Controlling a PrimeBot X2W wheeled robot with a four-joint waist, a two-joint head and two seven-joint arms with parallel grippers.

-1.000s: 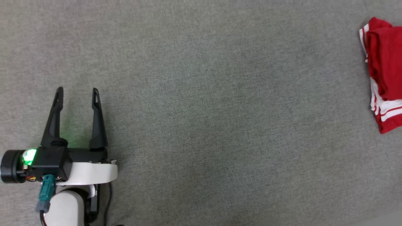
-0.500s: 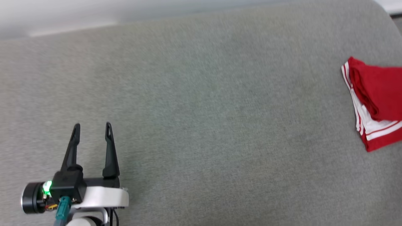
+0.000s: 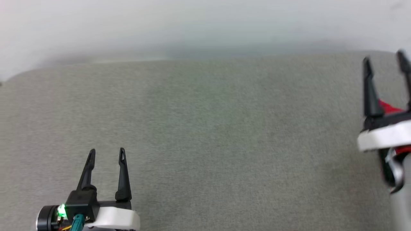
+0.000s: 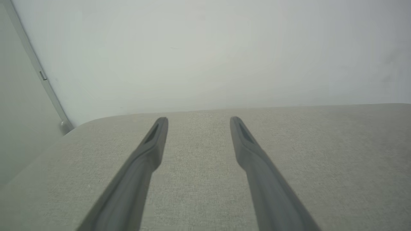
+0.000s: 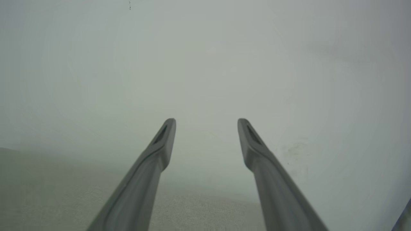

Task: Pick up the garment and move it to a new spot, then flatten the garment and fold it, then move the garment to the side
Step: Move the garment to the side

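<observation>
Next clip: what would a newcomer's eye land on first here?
The scrap of red fabric garment at the far right edge of the head view, mostly hidden behind the open right gripper. Then the open left gripper at lower left, over the broad grey fabric surface.

You had a plain grey-green surface (image 3: 224,144) with a fine heathered weave and no print. Past its far edge the wall (image 3: 192,25) was flat pale grey-white. At the surface's near left, the left gripper (image 3: 107,150) was black, with a white cuff (image 3: 117,217), a green lamp (image 3: 61,211) and a teal plug (image 3: 77,221). At its right edge, the right gripper (image 3: 384,57) was black and white too, and the garment (image 3: 387,107) showed solid red behind it.
</observation>
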